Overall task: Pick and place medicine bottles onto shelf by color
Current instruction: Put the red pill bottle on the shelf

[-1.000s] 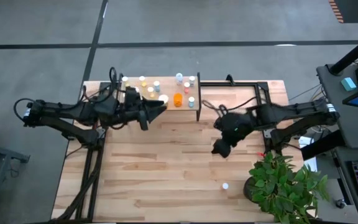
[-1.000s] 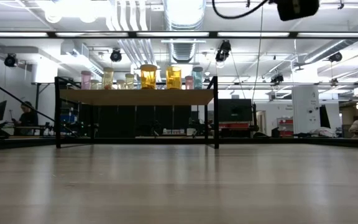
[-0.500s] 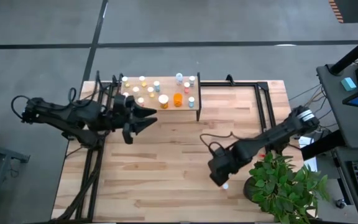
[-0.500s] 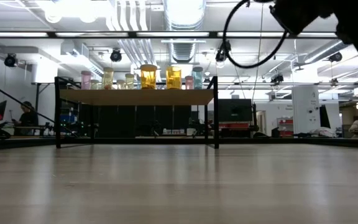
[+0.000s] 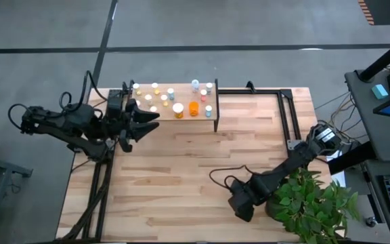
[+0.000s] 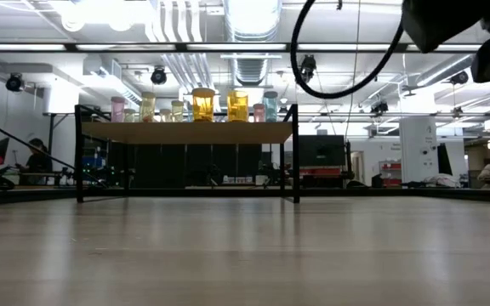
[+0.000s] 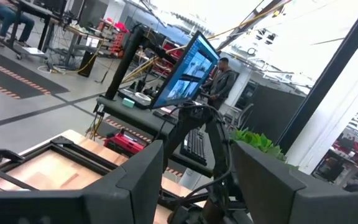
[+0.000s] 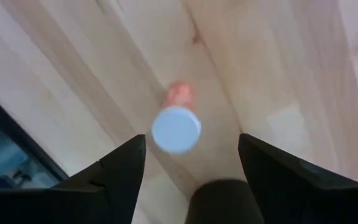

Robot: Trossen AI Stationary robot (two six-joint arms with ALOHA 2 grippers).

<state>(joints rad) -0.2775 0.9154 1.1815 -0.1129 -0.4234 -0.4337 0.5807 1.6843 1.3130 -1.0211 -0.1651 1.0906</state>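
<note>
Right gripper (image 8: 188, 163): fingers (image 8: 120, 168) spread wide, empty, poised directly above a single medicine bottle (image 8: 176, 124), pinkish body with a pale blue-white cap, standing upright on the table (image 5: 181, 169); the bottle sits between the two fingers but untouched by either. In the high view this right gripper (image 5: 241, 201) is at the near right of the table, just beside the green potted plant (image 5: 310, 200), and covers the bottle there. Change since a second ago: the right arm has swung from mid-table, near the shelf, down to this near-right spot, and its fingers have widened on the way; judged as the approach step of a pick, with descent and closing yet to come. Left gripper (image 5: 144, 122): fingers (image 7: 145, 171) apart, holding nothing, pointing across the table toward the plant; it has drawn back leftward along the shelf front and now stands in front of the shelf's left part. Shelf (image 5: 212, 112): light-wood board on black legs, far centre of the table, carrying the other bottles, among them an orange bottle (image 5: 193, 108) and two amber bottles (image 6: 203, 104) at the middle of the row in the low view. Remaining stock off shelf, as far as visible: the one bottle under the right gripper.
</note>
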